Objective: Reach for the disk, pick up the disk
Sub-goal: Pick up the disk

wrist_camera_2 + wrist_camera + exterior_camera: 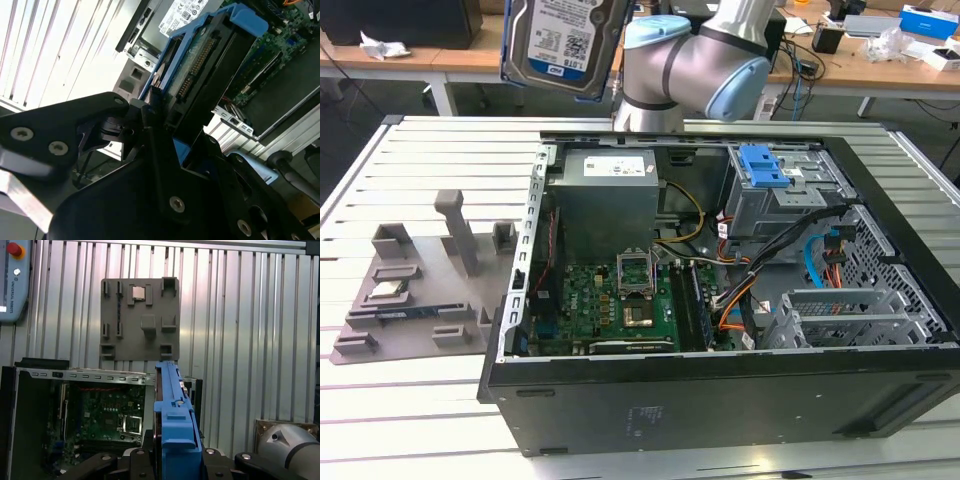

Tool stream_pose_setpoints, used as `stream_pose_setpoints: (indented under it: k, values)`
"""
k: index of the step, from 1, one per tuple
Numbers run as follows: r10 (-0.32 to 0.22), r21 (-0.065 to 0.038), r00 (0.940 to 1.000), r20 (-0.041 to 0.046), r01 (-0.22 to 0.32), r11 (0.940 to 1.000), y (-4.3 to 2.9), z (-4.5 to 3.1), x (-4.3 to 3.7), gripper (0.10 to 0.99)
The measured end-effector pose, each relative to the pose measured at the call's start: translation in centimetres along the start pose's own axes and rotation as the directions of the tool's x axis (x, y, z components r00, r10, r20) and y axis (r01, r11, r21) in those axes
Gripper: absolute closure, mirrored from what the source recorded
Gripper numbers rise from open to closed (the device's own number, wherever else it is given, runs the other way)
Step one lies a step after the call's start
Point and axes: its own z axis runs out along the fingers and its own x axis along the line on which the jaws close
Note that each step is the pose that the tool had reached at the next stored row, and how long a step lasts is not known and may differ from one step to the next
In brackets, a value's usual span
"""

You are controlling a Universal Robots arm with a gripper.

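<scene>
Disk (563, 45): was held in the air above the open computer case (720, 400), at the exterior view's upper left.
Gripper (172, 130): was clamped around the disk, fingers against its edges.
Case: lay on the slatted table (420, 425).

Brightly lit from overhead in the exterior view, with a soft sheen along the ribbed tabletop (420, 160) and shade pooled inside the computer case (720, 400). Blown out to near white on that tabletop in the second wrist view, leaving the tool (180, 125) and the near face of the disk (215, 55) dark against it. Streaked with vertical glare down the ribs in the first wrist view.
</scene>
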Motion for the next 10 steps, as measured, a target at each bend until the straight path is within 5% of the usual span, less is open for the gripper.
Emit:
stream_pose_setpoints:
  k: [10]
  values:
    - [0.0, 0.0, 1.0, 0.0, 0.0, 1.0, -4.87, -0.23, 0.28, 0.722]
